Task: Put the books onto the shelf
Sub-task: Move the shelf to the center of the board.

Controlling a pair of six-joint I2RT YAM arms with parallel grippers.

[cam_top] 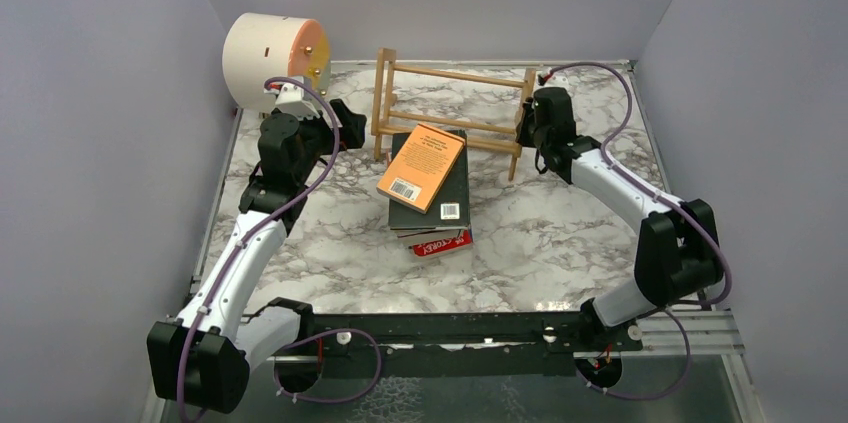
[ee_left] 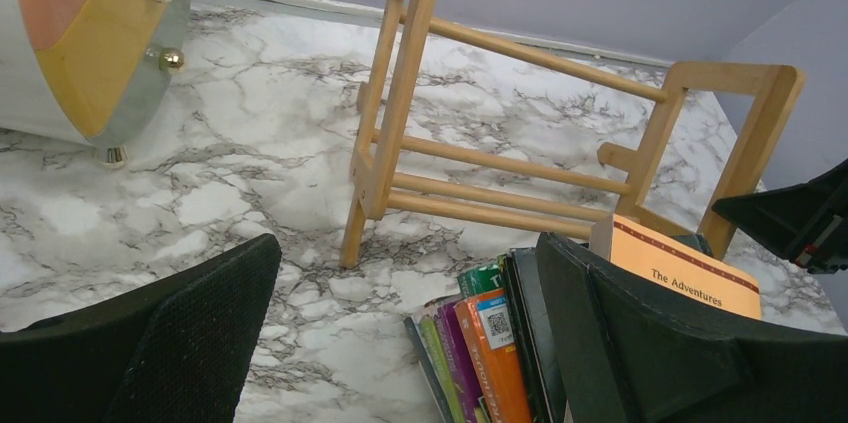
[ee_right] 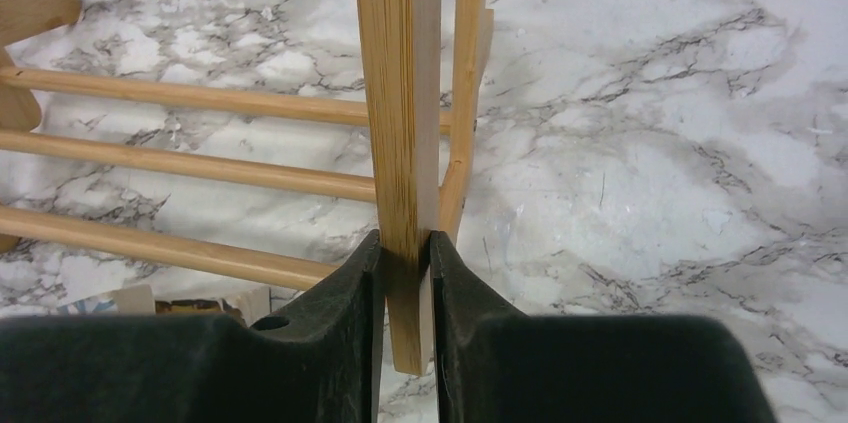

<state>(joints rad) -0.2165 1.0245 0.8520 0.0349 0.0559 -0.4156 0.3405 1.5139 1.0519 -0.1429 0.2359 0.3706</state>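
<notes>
A stack of books [cam_top: 452, 205] lies flat mid-table, an orange one [cam_top: 422, 166] on top, a red one [cam_top: 441, 244] at the bottom. Just behind it stands the light-wood shelf [cam_top: 450, 101], holding no books. My right gripper [cam_top: 530, 125] is shut on the shelf's right end frame; the wrist view shows the wooden post [ee_right: 400, 93] pinched between the right gripper's [ee_right: 404, 243] fingers. My left gripper [cam_top: 350, 128] hangs open near the shelf's left end. In its wrist view the left gripper [ee_left: 408, 243] holds nothing, with book spines [ee_left: 490, 343] and the shelf [ee_left: 500, 158] ahead.
A cream cylinder with an orange face [cam_top: 270, 58] stands at the back left, close to the left arm and also seen at the wrist view's top left [ee_left: 70, 33]. Grey walls enclose the marble table [cam_top: 560, 233] on three sides.
</notes>
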